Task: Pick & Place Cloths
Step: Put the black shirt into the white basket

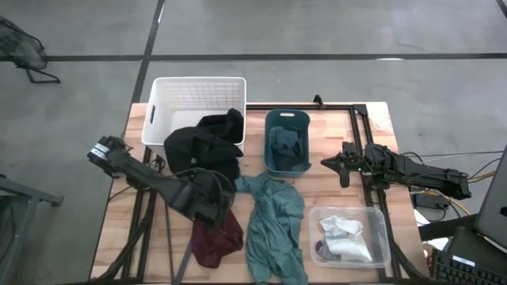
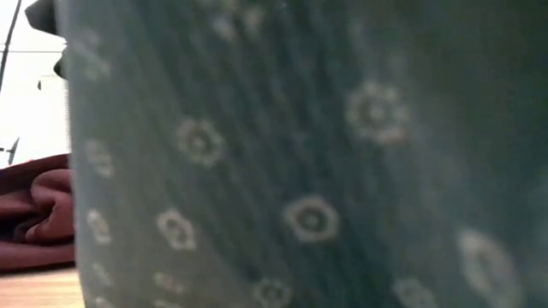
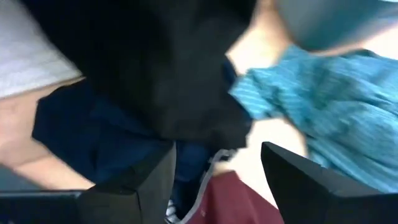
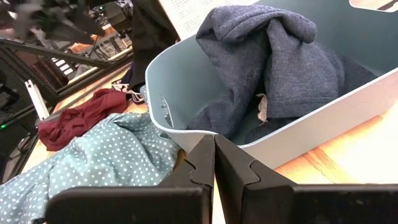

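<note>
Left gripper (image 1: 212, 199) over the black cloth (image 1: 207, 146) and maroon cloth (image 1: 215, 240) — fingers (image 3: 134, 186) spread wide, holding nothing. Right gripper (image 1: 331, 164) beside the teal bin (image 1: 272, 119), fingers (image 4: 245, 180) pressed together, empty. Navy cloth (image 4: 273, 59) in that bin. Black cloth spilling from the white bin (image 1: 170, 91). Teal cloth (image 1: 273, 226) on the table (image 1: 139, 119) — small white cloths (image 1: 342, 237) in the clear bin (image 1: 380, 218).

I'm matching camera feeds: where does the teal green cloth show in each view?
High: teal green cloth at table centre-front.
Low: fills the frame.
Left wrist: beyond the fingers.
Right wrist: beside the teal bin.
Shared landmark: maroon cloth beside it.
</note>
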Available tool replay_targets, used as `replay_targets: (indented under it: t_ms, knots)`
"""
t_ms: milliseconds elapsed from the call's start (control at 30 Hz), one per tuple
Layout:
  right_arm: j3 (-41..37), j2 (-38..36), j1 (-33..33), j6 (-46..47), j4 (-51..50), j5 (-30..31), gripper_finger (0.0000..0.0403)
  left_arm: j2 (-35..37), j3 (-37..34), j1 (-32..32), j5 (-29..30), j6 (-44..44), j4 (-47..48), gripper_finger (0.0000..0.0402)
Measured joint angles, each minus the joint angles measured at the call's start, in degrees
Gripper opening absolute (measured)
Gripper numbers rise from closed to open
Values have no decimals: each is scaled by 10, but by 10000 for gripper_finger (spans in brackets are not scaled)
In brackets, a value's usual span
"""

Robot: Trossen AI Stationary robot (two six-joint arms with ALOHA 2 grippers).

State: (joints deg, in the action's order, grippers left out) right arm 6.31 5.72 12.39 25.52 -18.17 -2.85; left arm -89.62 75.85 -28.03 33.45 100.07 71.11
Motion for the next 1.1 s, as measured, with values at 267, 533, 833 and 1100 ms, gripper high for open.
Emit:
replay_targets:
  t_ms: [267, 533, 833, 1100]
  knots:
    - [0, 0, 0, 0, 0, 0, 8, 0, -89, 11, 46, 100, 2, 241]
    - [0, 0, 0, 0, 0, 0, 8, 0, -103, 32, 146, 88, -1, 239]
    - [0, 0, 0, 0, 0, 0, 8, 27, -103, 53, 159, 29, -6, 115]
    - [0, 0, 0, 0, 0, 0, 8, 105, -102, 55, 196, -45, -17, 7]
